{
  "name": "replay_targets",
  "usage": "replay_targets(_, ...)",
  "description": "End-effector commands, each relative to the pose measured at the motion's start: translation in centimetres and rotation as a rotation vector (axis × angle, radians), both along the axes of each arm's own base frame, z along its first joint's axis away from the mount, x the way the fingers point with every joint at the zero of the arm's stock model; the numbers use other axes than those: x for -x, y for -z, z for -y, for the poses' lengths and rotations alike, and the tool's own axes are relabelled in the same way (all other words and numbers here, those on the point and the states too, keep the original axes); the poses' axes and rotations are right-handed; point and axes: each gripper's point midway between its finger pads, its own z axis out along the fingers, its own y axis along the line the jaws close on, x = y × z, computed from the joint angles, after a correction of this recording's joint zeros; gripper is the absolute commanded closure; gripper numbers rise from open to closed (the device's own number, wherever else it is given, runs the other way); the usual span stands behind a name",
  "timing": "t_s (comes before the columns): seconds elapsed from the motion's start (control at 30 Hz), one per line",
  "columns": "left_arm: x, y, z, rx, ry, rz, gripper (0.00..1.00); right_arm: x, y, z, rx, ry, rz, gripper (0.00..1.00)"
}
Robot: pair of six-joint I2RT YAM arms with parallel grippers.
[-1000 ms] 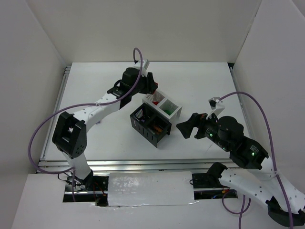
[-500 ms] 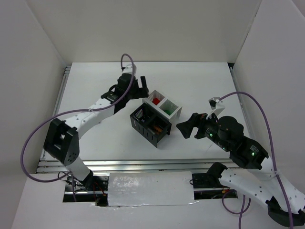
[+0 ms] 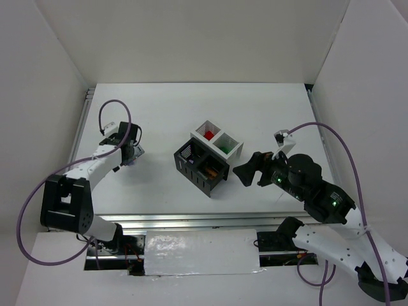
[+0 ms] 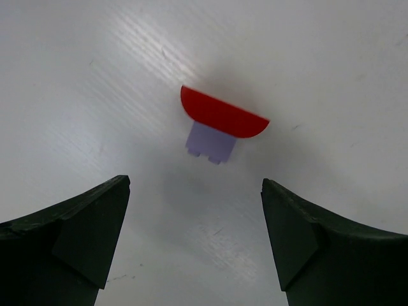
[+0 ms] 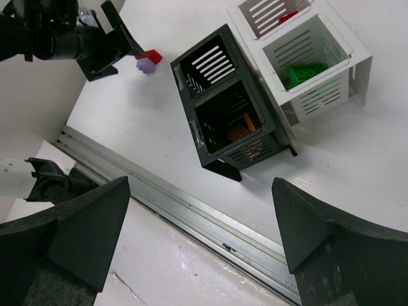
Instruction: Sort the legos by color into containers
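White tabletop (image 3: pixel 255 115), four small perforated square bins (image 3: pixel 197 180), two white and two black, clustered mid-table. What could spoil it from here? (DESK)

The pair at far left. The left gripper (image 4: pixel 194 191) hovers with its jaws spread wide and empty, just short of a red half-round plastic piece (image 4: pixel 223 113) and a light purple plastic brick (image 4: pixel 211 143). These two touch each other on the tabletop, well apart from the bins, and whether they are clipped together cannot be told. If the jaws close on them as they lie, both may come up as one and purple would land among red. Or one may be nudged and skid away. (FIELD)

And the other arm? (DESK)

The right gripper (image 3: pixel 243 172), fingers wide apart and holding nothing, hangs just beside the black bins. Already binned are a red brick (image 5: pixel 288 16) in one white bin, a green brick (image 5: pixel 305 71) in the other, and an orange-brown brick (image 5: pixel 241 132) in a black one. (FIELD)

Changed from a second ago? (DESK)

Then the left gripper stood over the far white bin. Now it has swung out to the table's left side. The right arm has barely shifted, and the bins have not moved. (FIELD)
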Motion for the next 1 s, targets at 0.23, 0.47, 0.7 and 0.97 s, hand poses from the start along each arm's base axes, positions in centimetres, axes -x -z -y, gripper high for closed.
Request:
replay_targets(0.23,1.4,2.8,-0.2,-0.002,0.035,-0.026,0.09,-0.3,0.1,-0.9,-0.011,-0.034,0.025,0.0)
replay_targets(0.47,-0.9,4.6,0.0,-0.013,0.12,-0.061,0.1,-0.4,0.7,-1.1,-0.006,-0.038,0.016,0.0)
replay_targets(0.7,-1.5,5.7,-0.4,-0.003,0.117,-0.083,0.22,-0.6,0.8,-1.2,0.001,-0.038,0.014,0.0)
replay_targets(0.97,-2.8,6.2,-0.5,0.026,0.138,-0.097,0.56,-0.6,0.9,-1.3,0.008,-0.038,0.007,0.0)
